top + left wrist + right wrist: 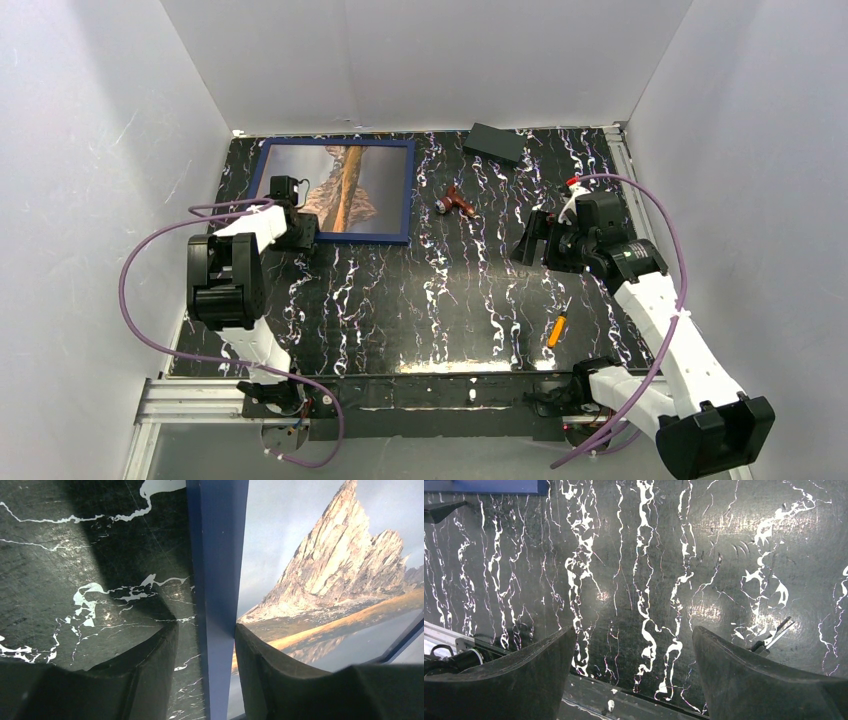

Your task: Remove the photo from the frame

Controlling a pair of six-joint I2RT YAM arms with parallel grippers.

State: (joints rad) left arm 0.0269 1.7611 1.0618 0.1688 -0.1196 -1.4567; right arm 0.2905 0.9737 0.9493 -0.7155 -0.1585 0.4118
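The frame (330, 239), a thin navy-blue border, lies flat at the table's back left with the photo (345, 185) of a brown mountain inside it. My left gripper (290, 215) is at its front side. In the left wrist view the gripper (206, 630) straddles the frame's border (217, 555). The right finger (260, 660) rests against the border's inner edge, over the photo (330, 565). The left finger (155, 655) stands apart from the border, with bare table showing between them. My right gripper (528, 245) hovers open over the table's right half, nothing between its fingers (634, 635).
A black block (495, 143) lies at the back edge. A small red-brown tool (458, 203) sits right of the frame, and an orange pen (556, 330) lies near the right arm. White walls close in three sides. The frame's corner (494, 486) shows in the right wrist view.
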